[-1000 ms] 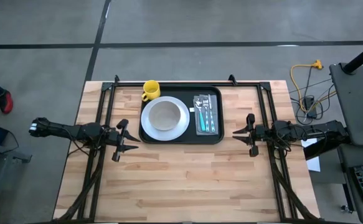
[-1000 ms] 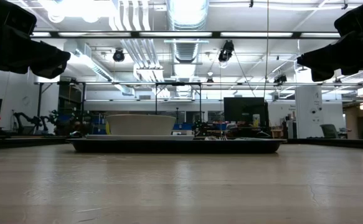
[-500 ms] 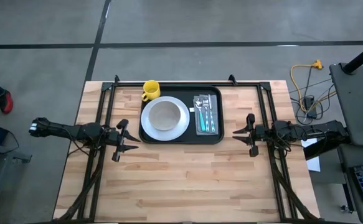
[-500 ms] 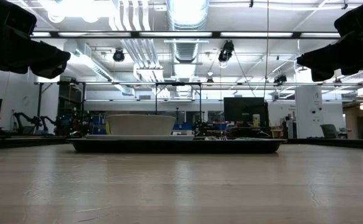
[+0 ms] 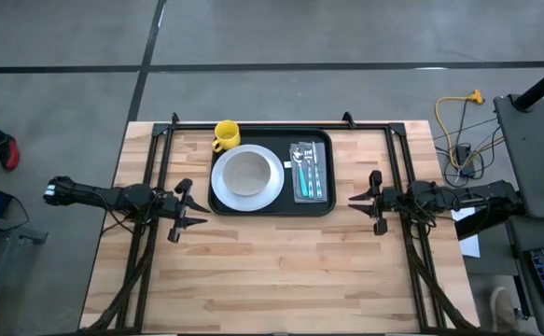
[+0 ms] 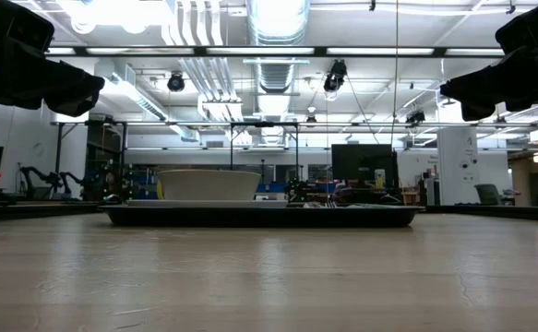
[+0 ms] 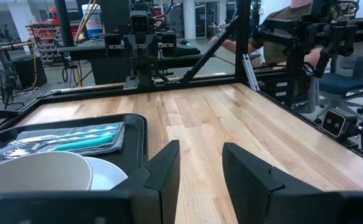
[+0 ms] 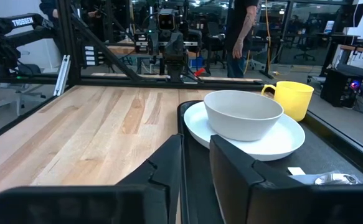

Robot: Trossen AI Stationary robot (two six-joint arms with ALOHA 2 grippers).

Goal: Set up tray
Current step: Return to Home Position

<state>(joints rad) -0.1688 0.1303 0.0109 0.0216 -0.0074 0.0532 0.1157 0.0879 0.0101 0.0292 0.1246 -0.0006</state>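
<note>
- You are on the closing step: from how things lie, the setting looks complete and the arms are being parked at the sides, so I judge the task all but done.
- The tray [image 5: 286, 207] sits against the far edge of the surface [image 5: 281, 271], midway between its left and right edges.
- On the tray's left half a white plate [image 5: 217, 187] carries a bowl [image 5: 247, 172]. On its right half a napkin [image 5: 321, 192] carries the cutlery [image 5: 306, 168], and a yellow mug [image 5: 226, 134] stands at the tray's far left corner.
- The left gripper [image 5: 188, 209] hangs near the tray's near left corner, apart from the rim. Its fingers [image 7: 164, 163] are spread with a clear gap and grip nothing.
- The right gripper [image 5: 369, 200] hangs between the tray's right rim and the right edge of the surface. Its fingers [image 8: 231, 163] are parted by a narrower gap and are likewise empty.
- The next move calls only for drawing both arms to rest. Keep the fingers clear of the tray rim so nothing on it is nudged.
- The only writing you can read is "TROSSEN" in white on another arm [image 8: 20, 26], seen in the right wrist view. The tableware shows no legible brand or label.
</note>
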